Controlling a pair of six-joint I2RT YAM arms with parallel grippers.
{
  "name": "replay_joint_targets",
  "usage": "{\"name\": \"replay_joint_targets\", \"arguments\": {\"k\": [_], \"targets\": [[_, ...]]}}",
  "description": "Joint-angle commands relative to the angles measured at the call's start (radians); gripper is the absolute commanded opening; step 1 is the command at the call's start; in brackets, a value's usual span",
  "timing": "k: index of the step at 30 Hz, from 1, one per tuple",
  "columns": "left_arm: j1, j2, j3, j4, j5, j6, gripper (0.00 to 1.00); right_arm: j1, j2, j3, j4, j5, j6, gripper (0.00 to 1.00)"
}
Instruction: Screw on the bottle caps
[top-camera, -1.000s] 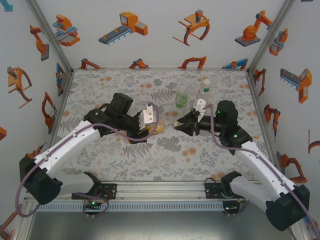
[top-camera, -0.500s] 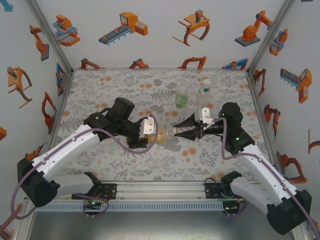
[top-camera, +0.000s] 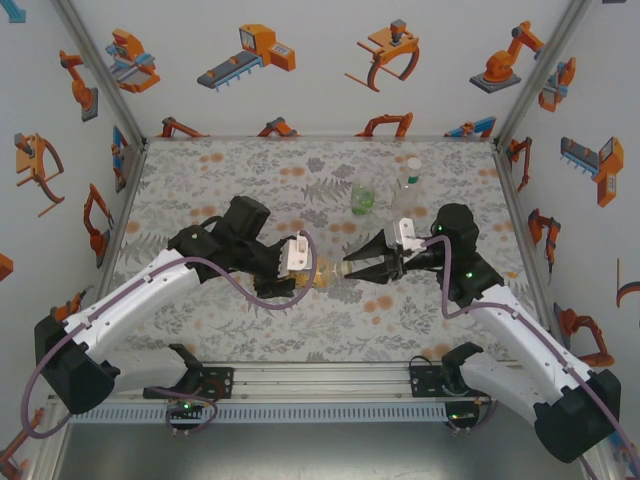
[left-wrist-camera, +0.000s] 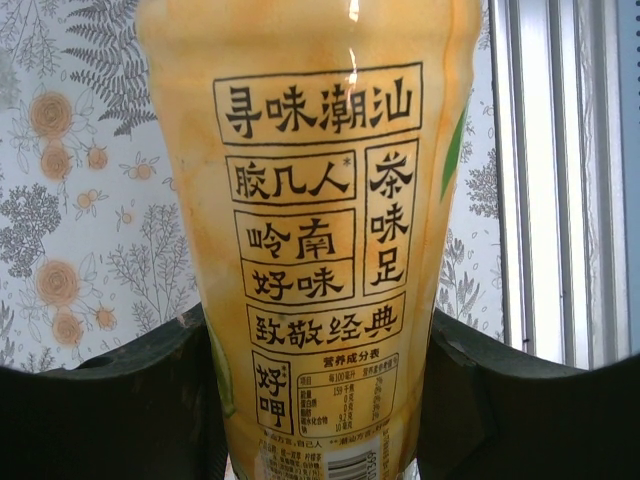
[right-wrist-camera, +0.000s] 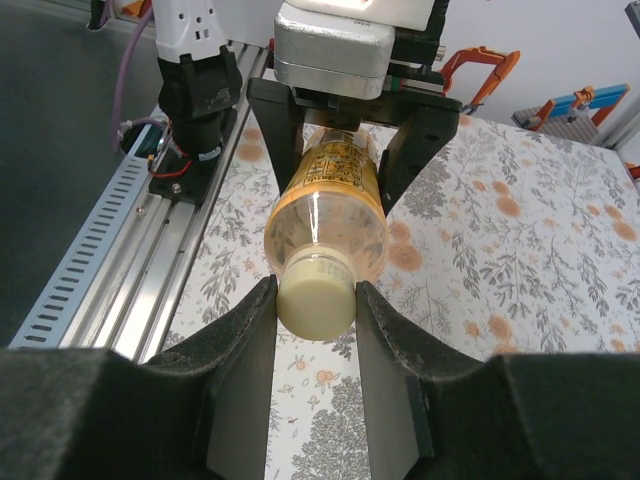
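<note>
My left gripper (top-camera: 306, 268) is shut on the tall amber-yellow bottle (top-camera: 320, 271) and holds it tilted, neck up, above the cloth. In the left wrist view the labelled bottle (left-wrist-camera: 320, 200) sits between both dark fingers (left-wrist-camera: 110, 400). The right gripper (top-camera: 347, 270) faces it, shut on a pale yellow cap (right-wrist-camera: 318, 296). That cap sits on the neck of the amber bottle (right-wrist-camera: 330, 195). The squat green-tinted bottle (top-camera: 362, 198) stands upright at the back. The clear bottle with a green band (top-camera: 408, 185) stands beside it and carries a whitish cap (top-camera: 413, 164).
The floral cloth (top-camera: 230, 180) covers the table, with white printed walls on three sides. An aluminium rail (top-camera: 320, 385) with both arm bases runs along the near edge, and the rail (right-wrist-camera: 110, 220) also lies left of the held bottle in the right wrist view.
Both arms have shifted slightly toward the near edge. The bottle in the left gripper is still tilted, neck up, and the right gripper with the cap has come up to its neck.
</note>
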Motion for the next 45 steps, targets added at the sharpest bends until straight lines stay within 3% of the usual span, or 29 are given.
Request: {"name": "replay_joint_targets", "arguments": {"k": [1,16,45], "targets": [[-0.007,-0.021,-0.005,-0.006,0.033,0.025,0.01,0.013,0.006,-0.008,0.039,0.007,-0.022,0.06],[-0.007,-0.035,-0.004,-0.006,0.037,0.033,0.00,0.015,0.005,-0.022,-0.012,0.043,-0.072,0.06],[-0.009,-0.032,-0.002,-0.006,0.043,0.027,0.00,0.054,0.011,-0.012,0.011,-0.015,-0.071,0.01]]}}
